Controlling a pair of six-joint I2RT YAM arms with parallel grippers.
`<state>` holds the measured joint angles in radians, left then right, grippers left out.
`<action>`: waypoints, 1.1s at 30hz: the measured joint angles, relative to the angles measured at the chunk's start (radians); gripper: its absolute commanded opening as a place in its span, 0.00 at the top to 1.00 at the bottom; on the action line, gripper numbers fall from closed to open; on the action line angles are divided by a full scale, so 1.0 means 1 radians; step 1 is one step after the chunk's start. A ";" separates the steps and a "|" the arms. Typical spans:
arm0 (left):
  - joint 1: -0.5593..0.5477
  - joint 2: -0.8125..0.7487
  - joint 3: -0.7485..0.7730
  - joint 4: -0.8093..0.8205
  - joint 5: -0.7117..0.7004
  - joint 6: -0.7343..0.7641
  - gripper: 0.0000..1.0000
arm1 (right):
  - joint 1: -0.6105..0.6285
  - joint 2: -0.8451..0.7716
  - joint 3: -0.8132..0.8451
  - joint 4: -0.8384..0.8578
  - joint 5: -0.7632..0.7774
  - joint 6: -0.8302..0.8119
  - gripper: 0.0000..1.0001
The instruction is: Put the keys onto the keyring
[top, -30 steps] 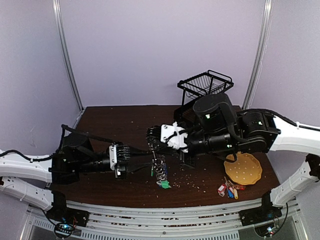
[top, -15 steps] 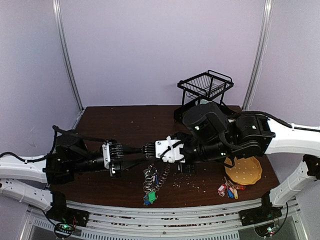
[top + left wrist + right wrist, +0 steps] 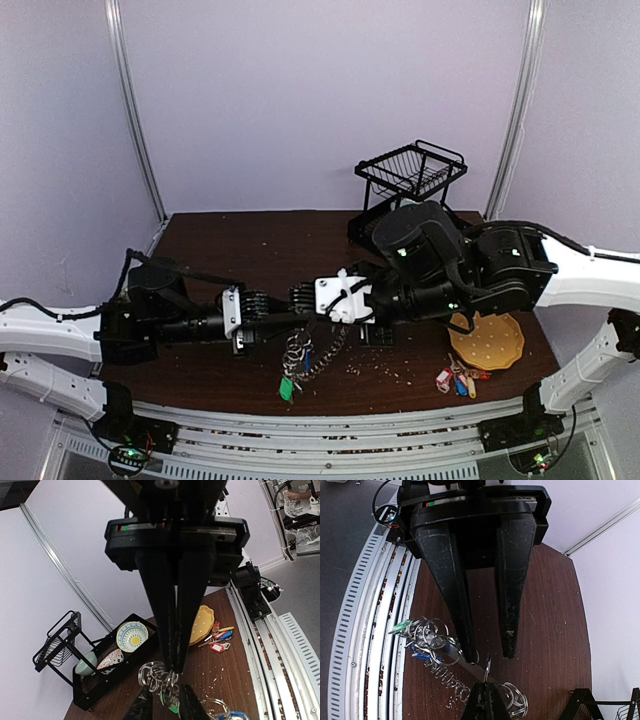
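The left gripper (image 3: pixel 485 687) was pressed together, pinching the keyring (image 3: pixel 303 352), which hung from its tips over the table (image 3: pixel 220 250) — a green key (image 3: pixel 286 388) lowest. The right gripper (image 3: pixel 489 654) faced it, fingers (image 3: pixel 451 580) spread either side of the ring. Loose keys (image 3: pixel 457 380) lay by a yellow plate (image 3: pixel 487 338).

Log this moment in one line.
left gripper: shut on large silver metal keyring | right gripper: open, astride keyring | green plastic-tagged key: dangling lowest
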<state>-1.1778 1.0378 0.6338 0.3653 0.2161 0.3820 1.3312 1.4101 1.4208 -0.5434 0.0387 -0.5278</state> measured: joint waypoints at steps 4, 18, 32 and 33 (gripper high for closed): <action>0.000 0.007 0.001 -0.002 -0.009 0.003 0.90 | 0.000 0.000 0.000 0.000 -0.011 -0.001 1.00; 0.000 0.014 0.002 -0.019 -0.032 0.005 1.00 | 0.002 0.000 0.000 0.005 -0.032 -0.011 1.00; 0.000 -0.054 -0.116 0.150 0.004 -0.091 1.00 | -0.203 -0.243 -0.291 0.339 -0.279 0.247 0.72; 0.000 -0.054 -0.120 0.163 0.005 -0.105 1.00 | -0.205 -0.269 -0.333 0.397 -0.315 0.274 0.72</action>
<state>-1.1778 0.9836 0.5137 0.5285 0.2207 0.2771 1.1263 1.1408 1.0882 -0.1463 -0.2768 -0.2539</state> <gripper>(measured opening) 0.006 0.292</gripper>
